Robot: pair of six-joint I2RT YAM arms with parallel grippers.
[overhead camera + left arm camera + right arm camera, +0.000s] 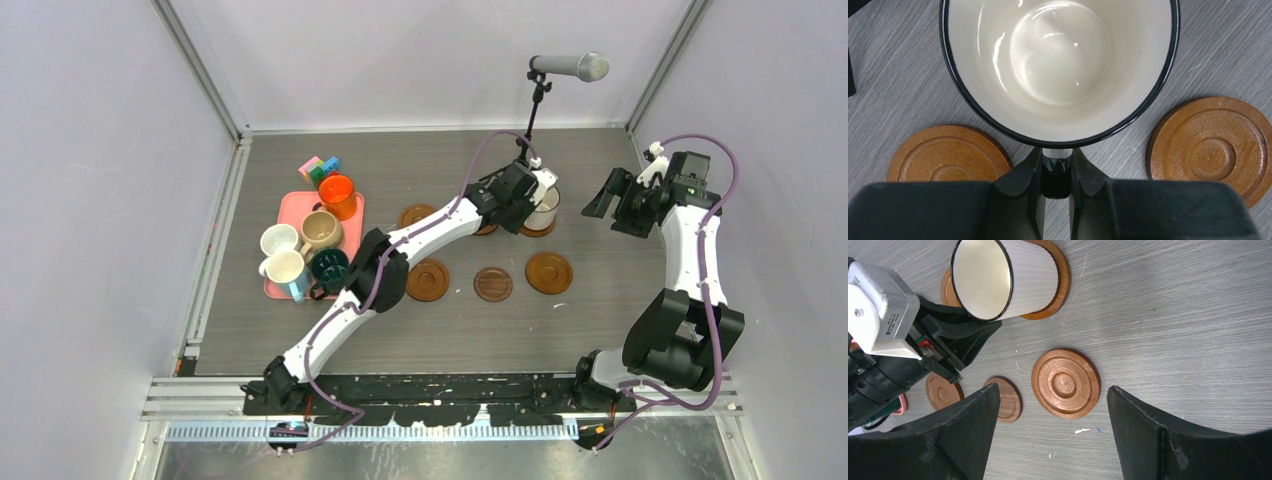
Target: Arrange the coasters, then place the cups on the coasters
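White cup (1007,282) stands on the rear coaster (1062,287), apparently off-centre; full seating cannot be confirmed. Left claw (1055,167) pinches the cup's handle. Right claw (1053,405) is spread wide, holding nothing, off to the right over the table (1188,330). Risk: any sideways pull at release would tip the cup or drag the coaster. Five other cups (320,230) sit on the pink tray (286,205).

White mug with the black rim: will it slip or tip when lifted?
The white ribbed mug shines glossy, so probably slippery. Pinched only by its handle in the left gripper, it might tilt. It looks hard, likely breakable.
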